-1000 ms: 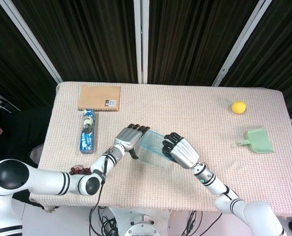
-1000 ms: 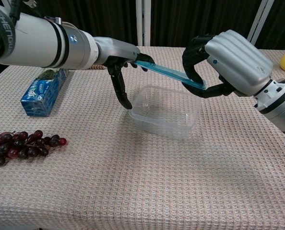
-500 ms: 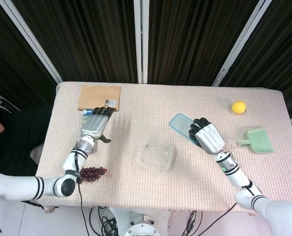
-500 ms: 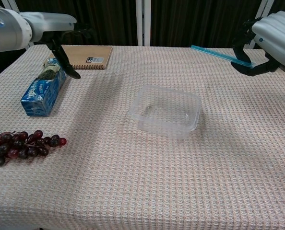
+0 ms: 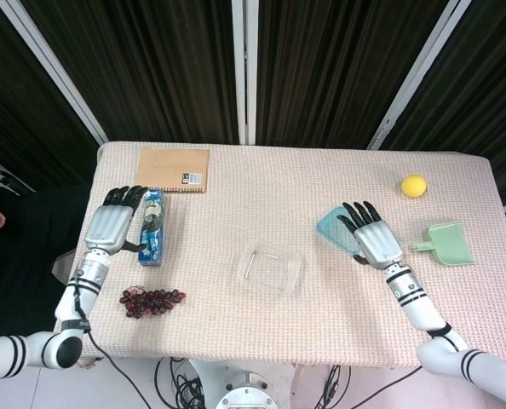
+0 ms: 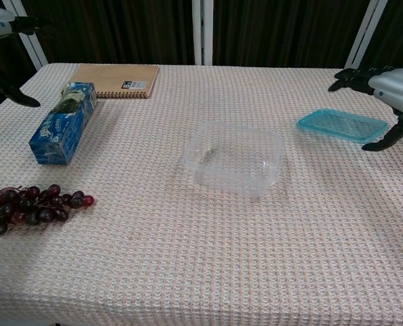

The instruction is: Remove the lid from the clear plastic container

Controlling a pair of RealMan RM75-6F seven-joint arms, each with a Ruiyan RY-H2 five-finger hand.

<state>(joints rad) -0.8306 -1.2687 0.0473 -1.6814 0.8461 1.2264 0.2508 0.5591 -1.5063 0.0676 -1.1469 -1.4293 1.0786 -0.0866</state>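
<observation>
The clear plastic container (image 5: 270,269) (image 6: 235,157) stands open and lidless at the table's middle. Its teal lid (image 5: 336,230) (image 6: 342,125) lies flat on the cloth to the container's right. My right hand (image 5: 371,237) (image 6: 385,89) hovers just right of the lid, fingers spread, holding nothing. My left hand (image 5: 114,224) (image 6: 3,41) is at the table's left edge beside the blue box, open and empty; the chest view shows only its edge.
A blue snack box (image 5: 152,226) (image 6: 64,122) and dark grapes (image 5: 152,299) (image 6: 28,206) lie at the left. A brown notebook (image 5: 172,169) (image 6: 114,79) sits at the back left. A yellow ball (image 5: 413,185) and green dustpan (image 5: 449,243) are at the right.
My right hand carried the lid rightward off the container, set it on the cloth and let go. My left hand drew back to the table's left edge.
</observation>
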